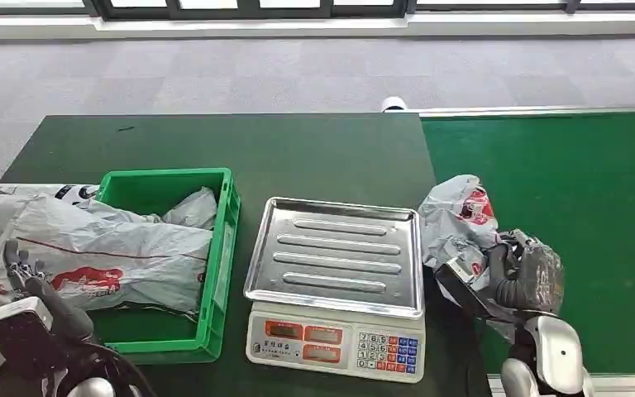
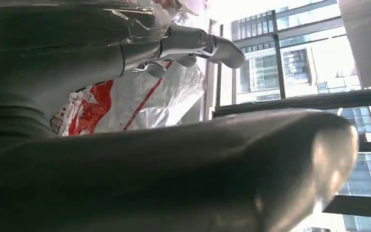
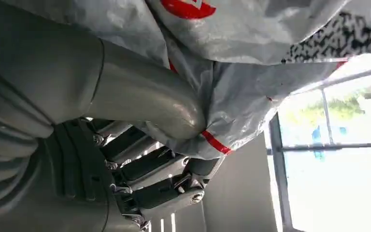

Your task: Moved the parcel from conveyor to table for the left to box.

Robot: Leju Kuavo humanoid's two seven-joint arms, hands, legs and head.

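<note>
1. At the lower left of the head view, the left hand (image 1: 29, 289) rises against a large crumpled grey plastic mailer bag with red print (image 1: 91, 248). Its fingers (image 1: 12, 256) stand apart and upright, and whether they touch the bag cannot be told there.
2. This large bag is cut off by the left edge of the frame. Its right part lies inside the green plastic crate (image 1: 219, 248) and hides much of the crate's floor.
3. The left wrist view shows the fingers (image 2: 198, 46) extended beside the grey and red plastic (image 2: 125, 101), clamped on nothing visible. A blurred thumb covers the lower half of that frame.
4. In the centre of the head view, a digital scale with a ribbed steel tray (image 1: 335, 256) stands on the dark green worktop (image 1: 298, 149), just beside the crate.
5. At the right, the smaller grey plastic parcel with red markings (image 1: 459, 219) sits at the worktop's edge, against the bright green conveyor belt (image 1: 562, 198). The right hand (image 1: 504, 281) partly covers it.
6. The right wrist view shows what the head view blurs: the thumb pressing into the parcel (image 3: 251, 92) with dark fingers (image 3: 159, 188) curled beneath, clamped on it.
</note>
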